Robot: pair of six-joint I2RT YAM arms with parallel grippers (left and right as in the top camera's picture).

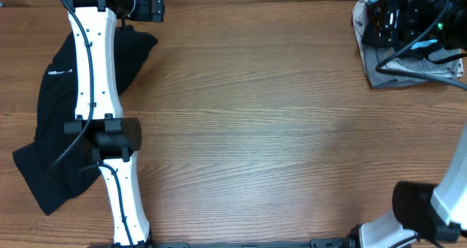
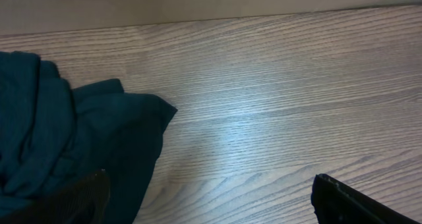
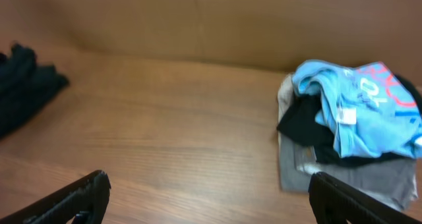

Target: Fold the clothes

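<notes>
A light blue T-shirt [image 3: 359, 99] with red and white print and a small white tag lies crumpled on top of a pile with a black garment [image 3: 310, 128] and a grey garment [image 3: 343, 171]. In the overhead view this pile [image 1: 387, 67] sits at the far right, mostly hidden under my right arm. My right gripper [image 3: 208, 179] is open and empty above bare table, left of the pile. A large black garment [image 1: 58, 95] lies spread at the left. My left gripper [image 2: 210, 179] is open and empty, beside this garment's edge [image 2: 79, 138].
The wooden table [image 1: 255, 117] spans the view between the two heaps. A brown wall [image 3: 198, 20] runs along the table's far edge. The left arm [image 1: 95, 80] lies over the black garment. The right arm's base [image 1: 423, 211] stands at the bottom right.
</notes>
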